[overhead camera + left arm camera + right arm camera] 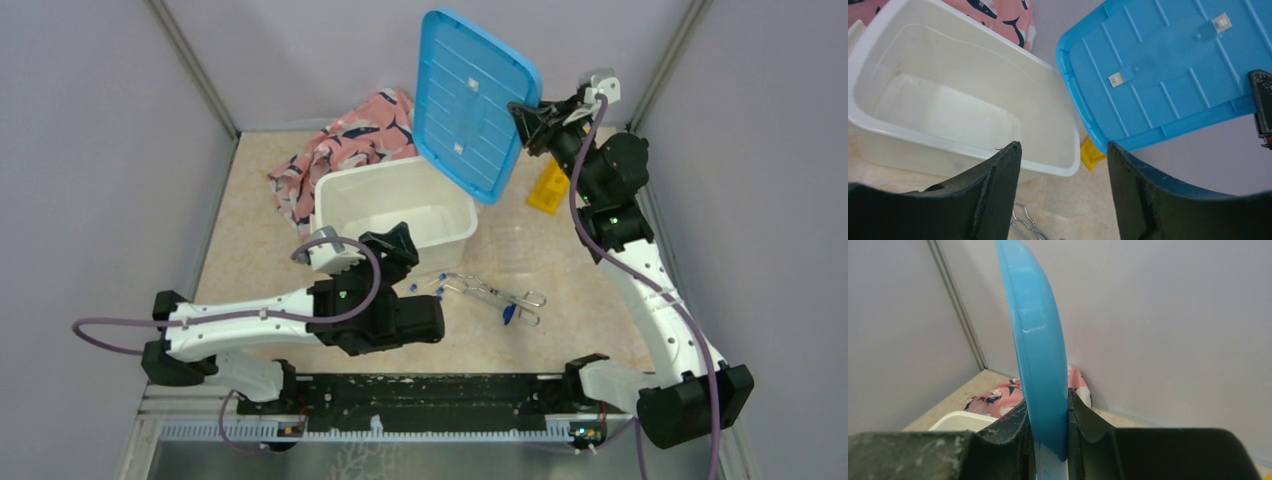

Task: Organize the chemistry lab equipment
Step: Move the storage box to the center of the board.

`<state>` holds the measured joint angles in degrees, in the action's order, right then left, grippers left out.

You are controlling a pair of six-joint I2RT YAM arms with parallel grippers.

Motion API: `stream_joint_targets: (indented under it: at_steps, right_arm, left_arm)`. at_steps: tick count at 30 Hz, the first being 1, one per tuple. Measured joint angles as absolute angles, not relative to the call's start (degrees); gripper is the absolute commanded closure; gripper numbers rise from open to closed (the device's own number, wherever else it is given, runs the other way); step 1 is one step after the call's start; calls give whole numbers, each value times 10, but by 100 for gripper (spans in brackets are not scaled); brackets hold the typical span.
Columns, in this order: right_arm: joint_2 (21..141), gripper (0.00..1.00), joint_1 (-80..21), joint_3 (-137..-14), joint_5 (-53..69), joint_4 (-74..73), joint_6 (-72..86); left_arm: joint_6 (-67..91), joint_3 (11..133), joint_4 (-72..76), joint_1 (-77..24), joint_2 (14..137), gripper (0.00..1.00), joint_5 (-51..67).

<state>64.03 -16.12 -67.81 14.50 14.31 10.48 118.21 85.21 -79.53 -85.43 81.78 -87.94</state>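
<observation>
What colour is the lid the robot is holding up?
The lid is bright blue, clearest in the left wrist view.

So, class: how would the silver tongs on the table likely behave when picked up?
The tongs look like thin metal wire: probably stiff and light. Their scissor-like arms may swing open when lifted. Lying flat on the table, they seem hard to pinch and likely slippery.

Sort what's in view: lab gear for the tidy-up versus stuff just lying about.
Lab gear: metal tongs; blue-capped tubes; yellow rack.
Not lab gear: pink whale cloth; white bin; blue lid.
</observation>
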Motion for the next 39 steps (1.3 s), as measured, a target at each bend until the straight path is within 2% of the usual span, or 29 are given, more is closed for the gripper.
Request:
stream_joint_targets:
  at_steps: [4,10,15,18,22,27,31,32,33,34,35,36,37,39]
  right_arm:
    - [643,100,-161,-685,144,137,104]
    - [648,100,-161,-688,144,136,104]
    - [653,100,-161,-696,144,133,102]
    - [654,100,-161,-696,144,132,101]
    - [660,100,-161,-705,143,124,100]
    - [663,100,-161,-708,142,123,97]
    - [666,100,-161,-714,141,122,91]
    - [666,100,-161,-714,140,122,90]
    - [666,100,-161,-714,140,122,90]
    - [666,100,-161,-714,139,121,90]
    - [667,100,-161,-714,139,121,90]
    - [667,100,-161,-714,138,121,89]
    - [667,100,-161,-714,136,121,89]
    - [667,100,-161,-714,134,121,88]
  left_arm:
    - [1182,815,-776,-855,772,3,-883]
    - [1182,822,-720,-853,762,2,-883]
    - [1182,916,-681,-842,795,2,-884]
    - [1182,959,-597,-821,804,2,-886]
    - [1095,954,-344,-783,796,2,-872]
    - [715,808,223,-656,786,2,-721]
    - [437,807,483,-623,838,2,-606]
    - [393,803,510,-619,839,5,-580]
    - [355,797,530,-616,834,11,-555]
    - [328,791,532,-612,824,22,-535]
    - [309,787,513,-603,810,44,-517]
    - [300,787,482,-594,794,61,-504]
    - [299,790,440,-584,777,73,-496]
    - [304,811,326,-570,742,81,-490]
